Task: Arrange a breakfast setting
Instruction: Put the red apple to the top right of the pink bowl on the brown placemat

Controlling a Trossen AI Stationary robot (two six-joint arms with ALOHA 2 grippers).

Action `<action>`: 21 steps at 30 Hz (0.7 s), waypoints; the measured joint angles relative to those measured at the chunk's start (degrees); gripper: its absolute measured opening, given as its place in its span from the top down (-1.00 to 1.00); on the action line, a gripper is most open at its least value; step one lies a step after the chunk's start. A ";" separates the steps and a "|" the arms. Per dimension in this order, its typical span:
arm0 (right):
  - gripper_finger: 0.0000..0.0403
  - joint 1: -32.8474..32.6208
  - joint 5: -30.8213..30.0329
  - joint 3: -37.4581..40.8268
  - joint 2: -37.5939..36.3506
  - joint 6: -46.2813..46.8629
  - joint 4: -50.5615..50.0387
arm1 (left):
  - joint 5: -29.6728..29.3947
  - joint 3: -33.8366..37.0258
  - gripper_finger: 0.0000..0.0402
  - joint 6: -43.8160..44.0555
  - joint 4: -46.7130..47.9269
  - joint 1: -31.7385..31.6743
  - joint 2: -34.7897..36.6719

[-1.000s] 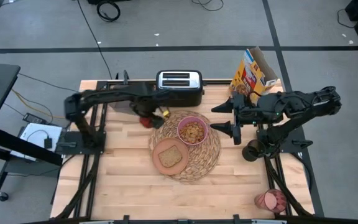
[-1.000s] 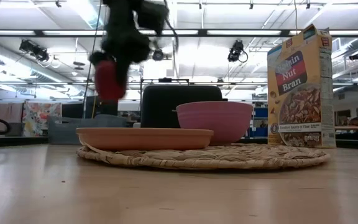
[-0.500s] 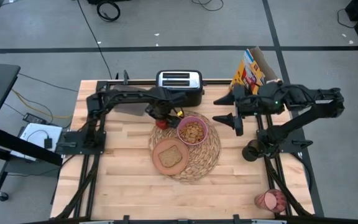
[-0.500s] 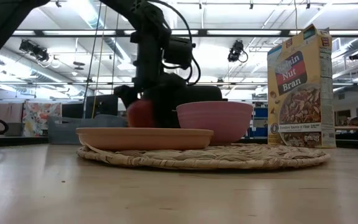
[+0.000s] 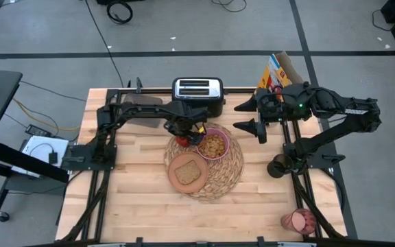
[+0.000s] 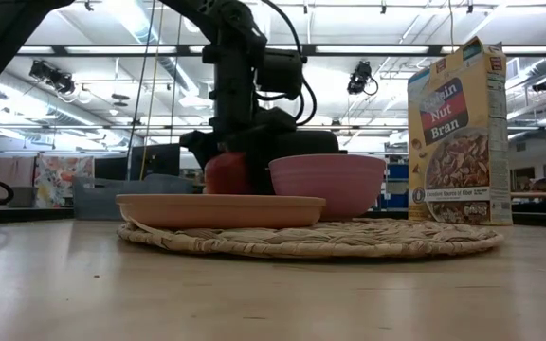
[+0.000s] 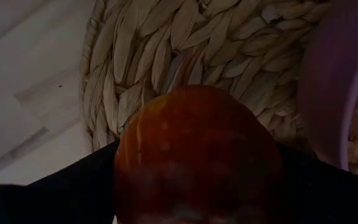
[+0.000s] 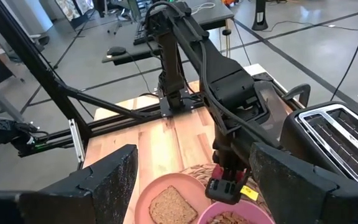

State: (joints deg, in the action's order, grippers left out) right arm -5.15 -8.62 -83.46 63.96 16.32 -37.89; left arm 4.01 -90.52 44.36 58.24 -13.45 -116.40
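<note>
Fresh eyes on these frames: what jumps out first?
The left gripper holding the small red apple low over the woven placemat, just beside the pink bowl of cereal. Next, toast on the tan plate, and the right gripper open near the yellow cereal box.

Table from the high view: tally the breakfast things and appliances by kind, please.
Placemat: 1
Bowl: 1
Plate: 1
Toast: 1
Apple, in the left gripper: 1
Cup: 2
Toaster: 1
Cereal box: 1
Total: 9

Red apple (image 7: 194, 162) held low over straw placemat (image 7: 160, 56).
</note>
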 joint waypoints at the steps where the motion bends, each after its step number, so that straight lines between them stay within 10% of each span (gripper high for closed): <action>1: -0.56 0.00 0.04 0.00 0.00 0.02 0.01 | 0.00 0.00 -0.73 -0.02 0.08 -0.01 0.00; 21: -0.72 -0.02 5.31 0.00 0.02 0.02 -1.55 | 1.00 0.00 -0.77 -1.90 2.73 -1.05 0.04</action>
State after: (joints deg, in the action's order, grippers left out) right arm -5.17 -3.31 -83.46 63.99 16.34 -39.44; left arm 5.01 -90.52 42.45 60.97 -14.50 -116.36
